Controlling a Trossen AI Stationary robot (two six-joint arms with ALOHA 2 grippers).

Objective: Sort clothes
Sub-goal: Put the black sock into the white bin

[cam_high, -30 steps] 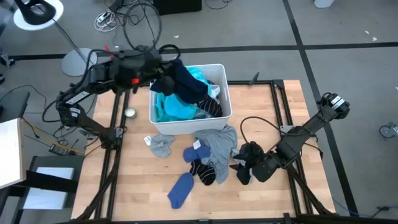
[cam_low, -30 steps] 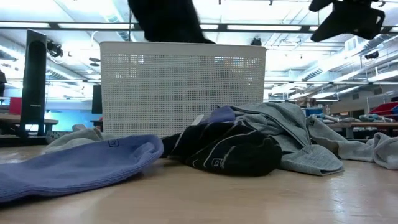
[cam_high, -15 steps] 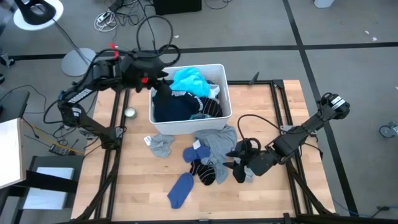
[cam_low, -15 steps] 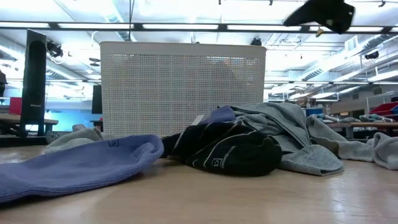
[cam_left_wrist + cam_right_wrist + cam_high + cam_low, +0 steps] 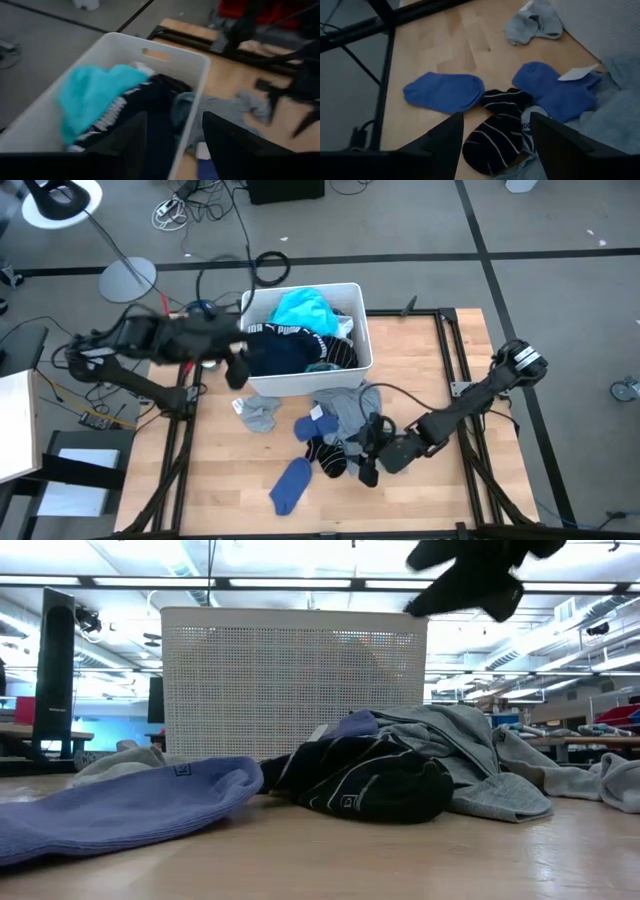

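Right end effector (image 5: 368, 465) hovers open beside black striped sock (image 5: 332, 457).

White plastic bin (image 5: 356, 340) perforated, matt; clothes (image 5: 345, 415) soft cloth; table (image 5: 440, 390) pale smooth wood.

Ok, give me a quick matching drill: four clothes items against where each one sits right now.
Items:
1. turquoise tee
2. navy piece
3. blue sock
4. striped sock

Places:
A. alone on the table, nearest the front edge
B. in the bin, far end
C. just ahead of the right claw
D. in the bin, near end

Pairs: 1-B, 2-D, 3-A, 4-C
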